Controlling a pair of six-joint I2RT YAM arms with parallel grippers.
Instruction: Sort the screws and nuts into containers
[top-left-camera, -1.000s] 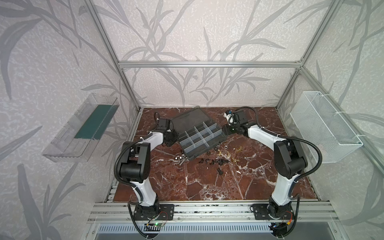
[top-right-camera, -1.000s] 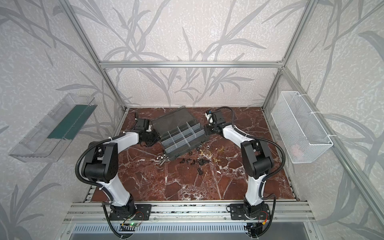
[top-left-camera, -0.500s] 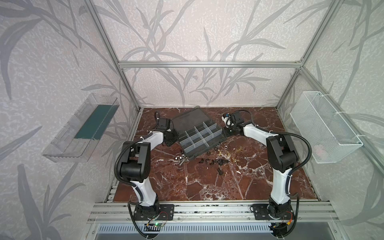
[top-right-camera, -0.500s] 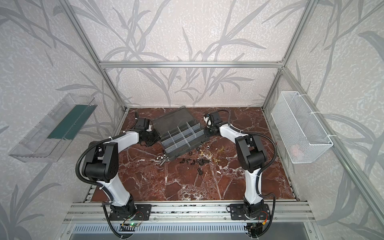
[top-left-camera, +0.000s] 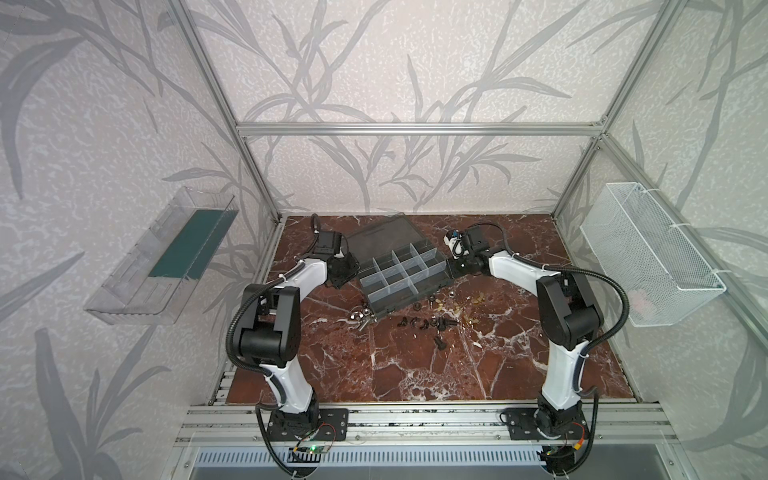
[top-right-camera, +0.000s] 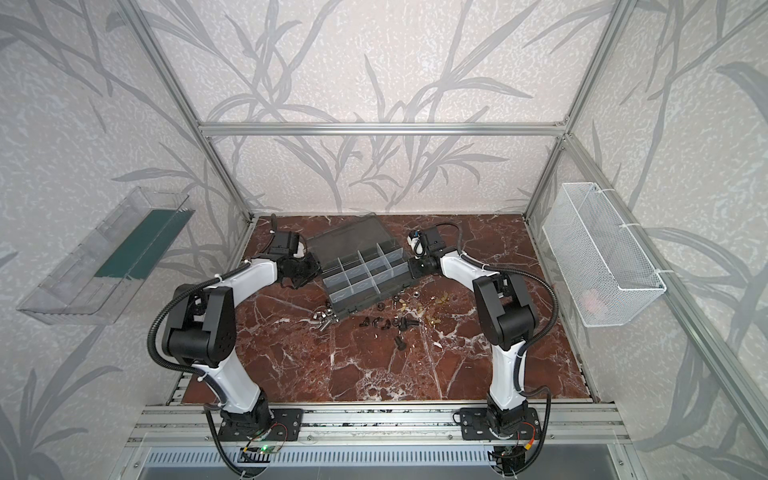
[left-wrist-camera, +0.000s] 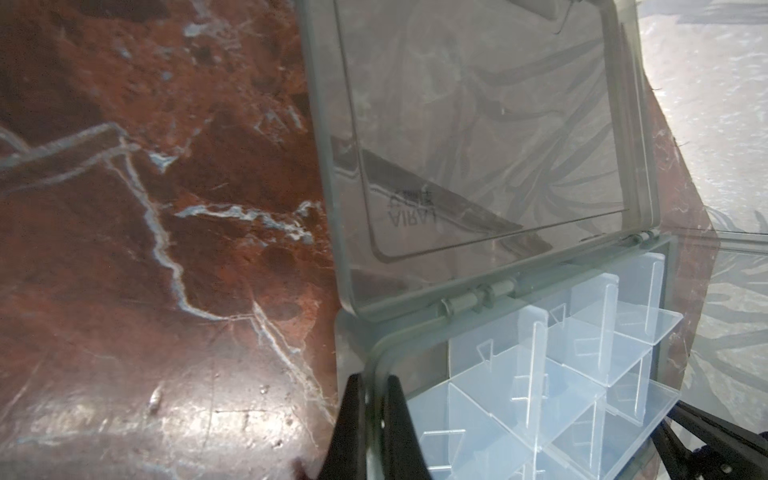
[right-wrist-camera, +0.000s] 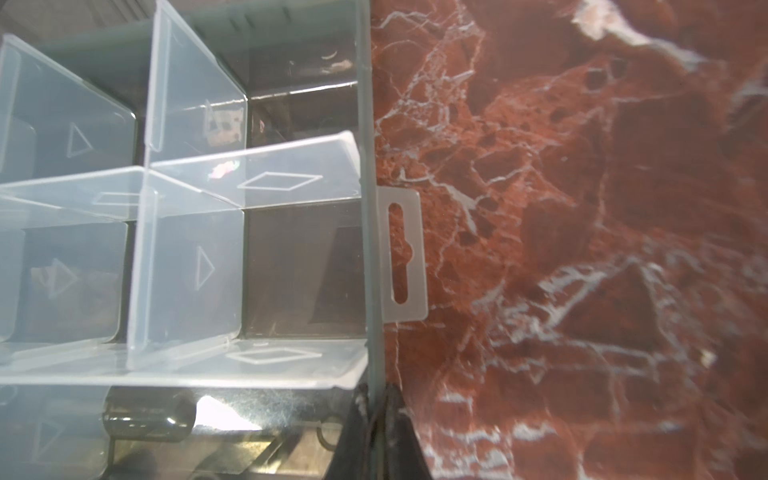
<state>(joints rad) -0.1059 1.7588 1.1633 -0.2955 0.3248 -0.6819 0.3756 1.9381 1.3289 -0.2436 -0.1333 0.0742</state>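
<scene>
The dark grey organiser case (top-left-camera: 411, 300) (top-right-camera: 374, 303) lies open at the middle back of the marble floor, its smoky lid (top-left-camera: 382, 232) (left-wrist-camera: 478, 145) tilted back. Its containers (left-wrist-camera: 540, 374) (right-wrist-camera: 299, 270) look bare. My left gripper (top-left-camera: 345, 270) (top-right-camera: 309, 272) (left-wrist-camera: 376, 378) is shut on the case's left wall. My right gripper (top-left-camera: 453, 268) (top-right-camera: 413, 268) (right-wrist-camera: 376, 388) is shut on its right wall. In front of the case lie black screws (top-left-camera: 424, 324) (top-right-camera: 386, 324), a silver cluster (top-left-camera: 361, 322) (top-right-camera: 322, 324) and brass nuts (top-left-camera: 457, 307) (top-right-camera: 432, 309).
A white wire basket (top-left-camera: 648, 253) hangs on the right wall and a clear tray with a green strip (top-left-camera: 166, 253) on the left wall. Aluminium frame posts stand at the back corners. A hang tab (right-wrist-camera: 405, 253) juts from the case's right wall.
The right gripper has closed onto the case's right wall, and the right arm's elbow has swung inward. The left arm and the case have moved slightly.
</scene>
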